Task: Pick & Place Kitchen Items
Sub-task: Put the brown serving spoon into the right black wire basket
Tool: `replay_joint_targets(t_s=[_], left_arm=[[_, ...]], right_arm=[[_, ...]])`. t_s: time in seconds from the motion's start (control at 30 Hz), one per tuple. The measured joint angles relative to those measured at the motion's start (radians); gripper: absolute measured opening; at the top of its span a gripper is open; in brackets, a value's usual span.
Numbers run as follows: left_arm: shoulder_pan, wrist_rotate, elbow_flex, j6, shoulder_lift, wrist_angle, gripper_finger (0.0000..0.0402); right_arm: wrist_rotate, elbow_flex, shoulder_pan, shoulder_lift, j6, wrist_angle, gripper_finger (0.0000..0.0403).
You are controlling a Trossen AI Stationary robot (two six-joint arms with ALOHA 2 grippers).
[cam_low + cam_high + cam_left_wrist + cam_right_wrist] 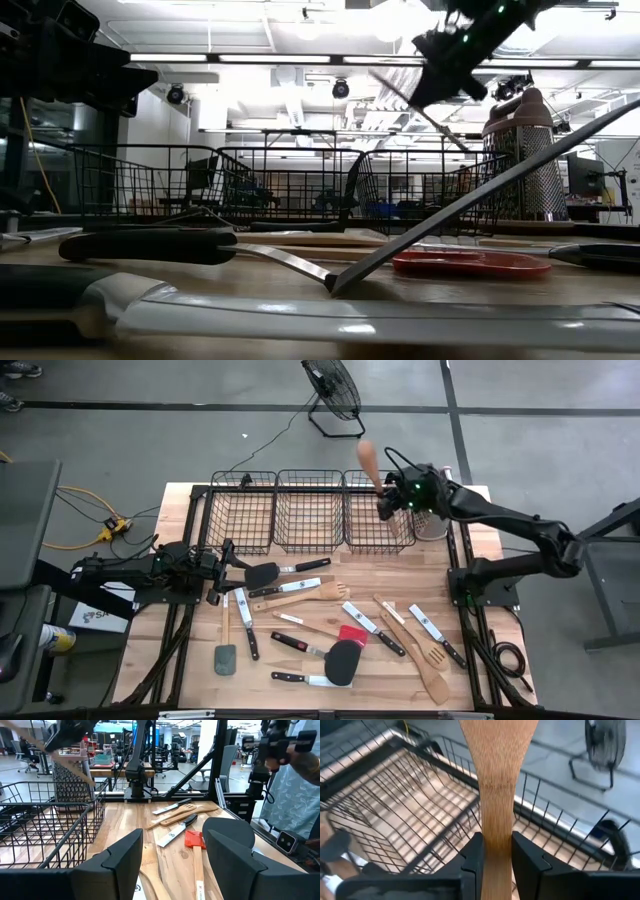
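Wooden boards make up the desk, where many knives and spatulas are spread out. Three wire baskets are lined up along the far edge. A wooden spatula is clamped between the right gripper's fingers, above the right-hand basket. The left gripper is kept well above the desk near a black spatula, fingers apart and empty.

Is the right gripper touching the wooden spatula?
Touching. The right wrist view shows the right gripper's fingers clamped against both sides of the wooden spatula.
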State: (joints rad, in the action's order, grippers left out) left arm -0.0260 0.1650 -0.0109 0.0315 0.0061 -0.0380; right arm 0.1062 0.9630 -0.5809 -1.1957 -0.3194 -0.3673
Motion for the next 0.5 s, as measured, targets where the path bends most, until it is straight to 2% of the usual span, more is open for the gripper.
replay_joint_targets(t_s=[0.5], left_arm=[[0.0, 0.0, 0.0, 0.0, 0.0, 0.0, 0.0212]], right_arm=[[-0.115, 0.0, -0.113, -0.184, 0.037, -0.033, 0.0066]])
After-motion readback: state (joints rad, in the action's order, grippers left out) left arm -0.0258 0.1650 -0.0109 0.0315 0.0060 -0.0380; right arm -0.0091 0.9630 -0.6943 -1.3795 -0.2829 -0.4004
